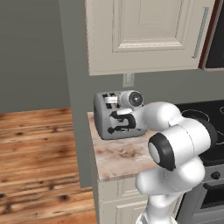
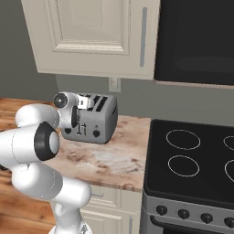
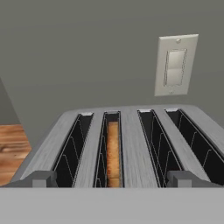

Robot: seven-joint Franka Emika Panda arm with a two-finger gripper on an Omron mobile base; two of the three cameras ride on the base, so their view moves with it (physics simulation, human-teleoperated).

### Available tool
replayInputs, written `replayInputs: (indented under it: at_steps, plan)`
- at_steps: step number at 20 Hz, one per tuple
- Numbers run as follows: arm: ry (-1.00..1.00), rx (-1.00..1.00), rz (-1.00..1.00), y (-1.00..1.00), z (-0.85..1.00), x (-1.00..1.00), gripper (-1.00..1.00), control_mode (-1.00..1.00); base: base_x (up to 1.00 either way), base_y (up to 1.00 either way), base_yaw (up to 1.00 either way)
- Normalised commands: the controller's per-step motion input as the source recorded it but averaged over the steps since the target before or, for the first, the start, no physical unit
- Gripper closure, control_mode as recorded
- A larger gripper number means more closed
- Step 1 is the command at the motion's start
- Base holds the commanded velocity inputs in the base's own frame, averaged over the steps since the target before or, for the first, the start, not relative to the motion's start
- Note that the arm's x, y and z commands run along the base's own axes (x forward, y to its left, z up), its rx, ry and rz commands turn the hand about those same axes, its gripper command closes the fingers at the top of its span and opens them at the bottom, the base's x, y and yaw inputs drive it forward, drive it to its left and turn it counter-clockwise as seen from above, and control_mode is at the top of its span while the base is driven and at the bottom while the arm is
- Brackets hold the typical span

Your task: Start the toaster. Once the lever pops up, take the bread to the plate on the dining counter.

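Marble-topped cream cabinetry sits beneath a panelled wall cupboard, with a black stove top just beside it and wooden floor off to the left; the toaster stands at the back of that counter, under a wall switch plate. At the arm's end, the gripper hovers over the toaster's front edge, its two fingertips spread as wide as they go and holding nothing, one at seven o'clock and the other at five o'clock in the hand view. Between them, at about six o'clock, the bread sits sunk in the second slot from the left, its tan top below the slot's rim; the other three slots look dark and bare. From the base views the hand hides part of the toaster's front, and the lever positions cannot be made out. My reading is that the task is at its early stage: the toaster likely needs starting or is running, and lifting the slice out and carrying it to the plate on the dining counter is all left to do
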Motion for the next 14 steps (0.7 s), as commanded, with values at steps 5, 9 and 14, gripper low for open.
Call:
replayInputs:
  at_steps: [5,9,14]
  plan:
    - [0.00,0.00,0.00,0.00,0.00,0.00,-1.00,-1.00,0.00,0.00,0.00]
    - [0.00,0.00,0.00,0.00,0.00,0.00,-1.00,-1.00,0.00,0.00,0.00]
    - [0.00,0.00,0.00,0.00,0.00,0.00,-1.00,-1.00,0.00,0.00,0.00]
